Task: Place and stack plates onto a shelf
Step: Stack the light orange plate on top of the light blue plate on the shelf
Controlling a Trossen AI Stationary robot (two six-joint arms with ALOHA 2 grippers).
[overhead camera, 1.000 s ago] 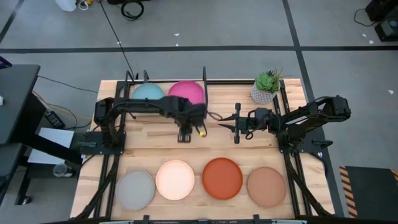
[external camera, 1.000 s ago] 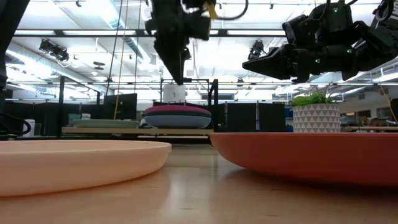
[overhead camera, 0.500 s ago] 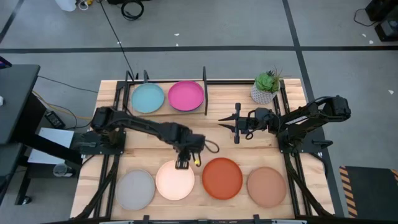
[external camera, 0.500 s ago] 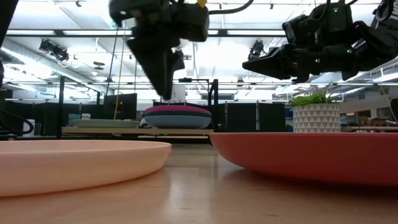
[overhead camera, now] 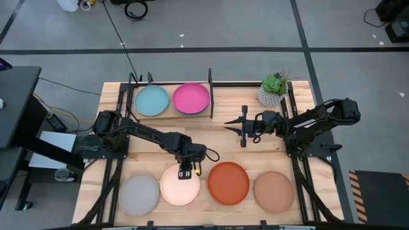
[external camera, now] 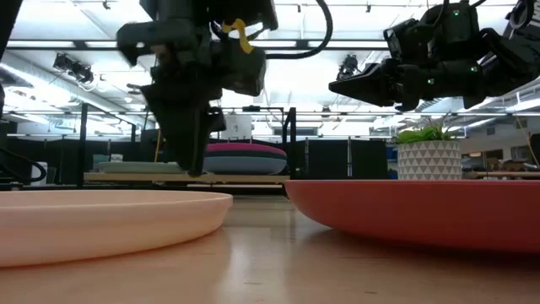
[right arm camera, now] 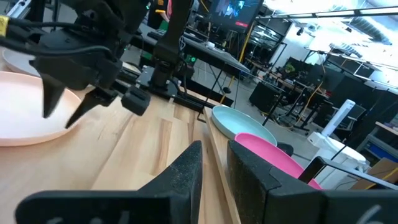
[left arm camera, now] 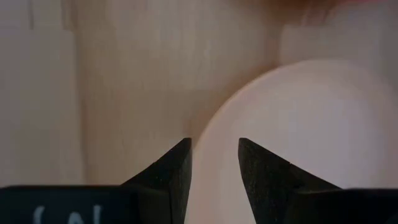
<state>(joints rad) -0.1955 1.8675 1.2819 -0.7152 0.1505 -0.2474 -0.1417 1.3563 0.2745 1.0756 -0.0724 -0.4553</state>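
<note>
High view shows your left gripper, fingers apart and empty, over the cream plate near the bottom middle; it looks stiff, light and slippery, so pinch its thin rim.

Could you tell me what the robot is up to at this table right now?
It is putting plates on the shelf, where a light blue plate and a pink plate already lie. The left end effector hangs open over the far rim of the cream plate, holding nothing. The grey plate, orange plate and tan plate lie beside it in a row. The right end effector waits mid-table, empty.
</note>
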